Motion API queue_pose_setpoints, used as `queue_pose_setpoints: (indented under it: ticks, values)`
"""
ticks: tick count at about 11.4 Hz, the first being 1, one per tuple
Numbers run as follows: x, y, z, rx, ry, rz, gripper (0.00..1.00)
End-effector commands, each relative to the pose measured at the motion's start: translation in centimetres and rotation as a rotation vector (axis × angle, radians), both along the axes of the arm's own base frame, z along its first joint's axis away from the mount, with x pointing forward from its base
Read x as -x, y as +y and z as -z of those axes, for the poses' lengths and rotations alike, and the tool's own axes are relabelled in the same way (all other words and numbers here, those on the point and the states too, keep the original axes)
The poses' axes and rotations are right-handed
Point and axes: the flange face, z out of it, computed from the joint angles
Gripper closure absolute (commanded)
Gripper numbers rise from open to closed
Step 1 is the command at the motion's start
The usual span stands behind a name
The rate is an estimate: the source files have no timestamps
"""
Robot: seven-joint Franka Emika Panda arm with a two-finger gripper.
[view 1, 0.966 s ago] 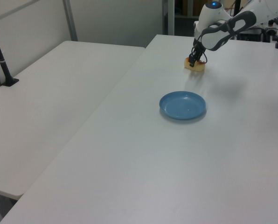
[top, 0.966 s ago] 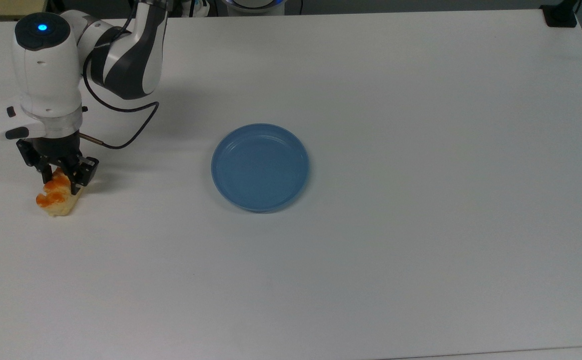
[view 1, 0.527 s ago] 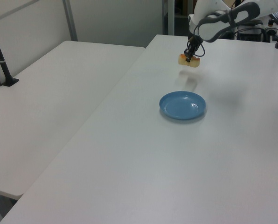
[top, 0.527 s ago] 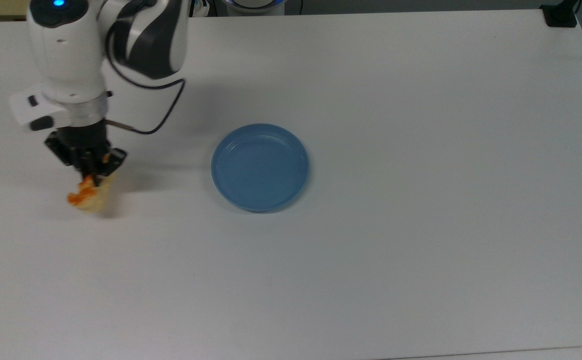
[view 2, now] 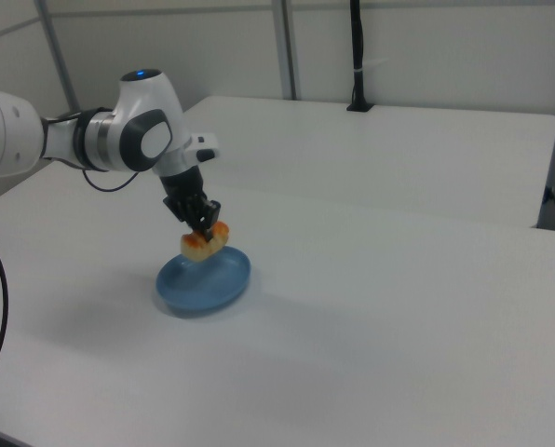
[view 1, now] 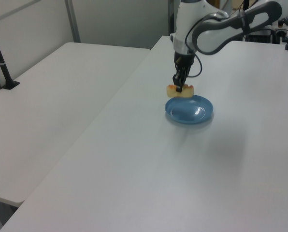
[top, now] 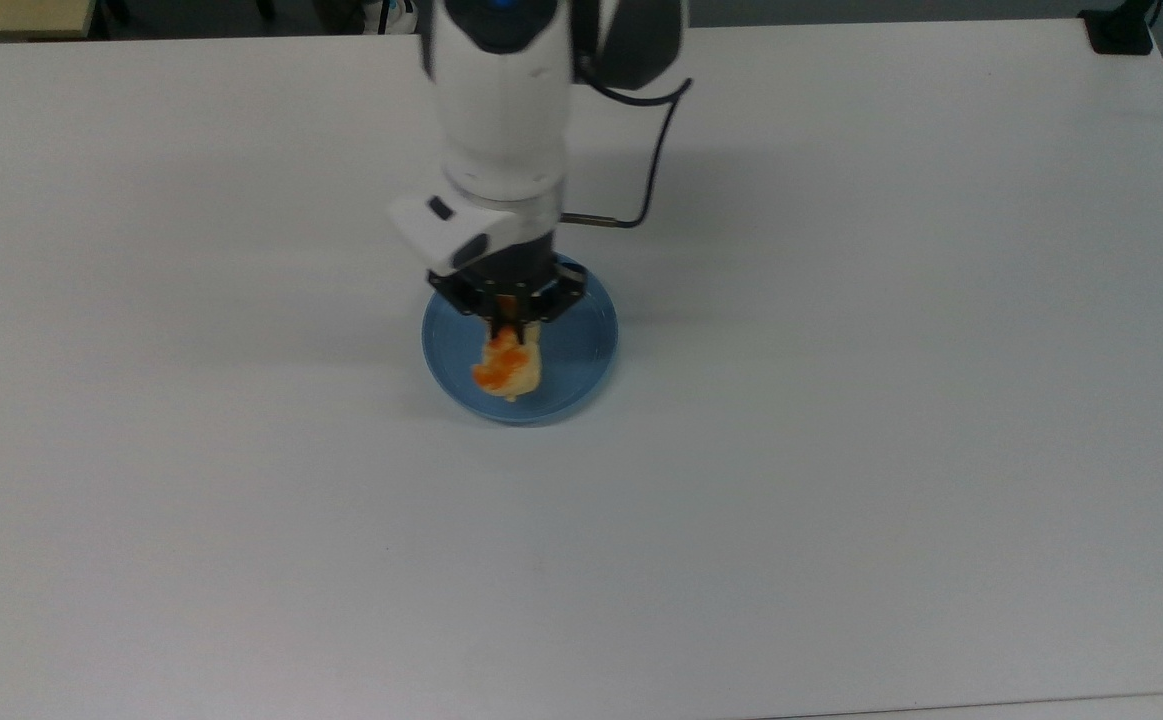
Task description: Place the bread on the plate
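Observation:
The blue plate (top: pixel 581 370) (view 1: pixel 197 111) (view 2: pixel 217 279) lies near the middle of the white table. My gripper (top: pixel 509 325) (view 1: pixel 179 88) (view 2: pixel 206 229) is shut on the bread (top: pixel 509 368) (view 1: pixel 180 91) (view 2: pixel 204 242), a pale-yellow roll with orange-brown bumps. The bread hangs in the air just above the plate. In the top view it sits over the plate's middle left part; in the left view it hovers over the plate's far left rim. The wrist hides the plate's upper edge in the top view.
A black cable (top: pixel 653 160) loops from the wrist beside the arm. A second white table (view 1: pixel 52 96) adjoins in the left view's left, with a black post (view 1: pixel 1 63) on it. The same black post (view 2: pixel 357 56) stands at the far table edge in the right view.
The arm has carried the bread from the top view's left side rightward to above the plate, lifting it clear of the table on the way.

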Motion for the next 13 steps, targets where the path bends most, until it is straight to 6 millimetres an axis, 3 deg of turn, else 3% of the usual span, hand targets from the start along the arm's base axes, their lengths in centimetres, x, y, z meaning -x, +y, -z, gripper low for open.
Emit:
queue_pose_setpoints:
  ticks: [1, 2, 4, 5, 7, 10, 11, 13]
  values:
    - [0.8, 1.4, 2.3, 0.026, 0.037, -0.007, 0.52]
    - [0.9, 1.5, 2.6, 0.033, 0.044, -0.009, 0.01]
    - [1.2, 1.4, 2.0, 0.021, 0.059, -0.005, 0.0]
    - [2.0, 1.1, 0.0, 0.002, 0.09, 0.0, 0.0]
    - [4.3, -0.3, -6.3, -0.037, 0.111, 0.019, 0.0]
    - [8.7, -4.5, -15.8, -0.071, 0.124, 0.076, 0.0]
    - [9.9, -5.8, -17.8, -0.075, 0.116, 0.095, 0.0]
    - [10.8, -6.9, -18.8, -0.072, 0.126, 0.11, 0.0]
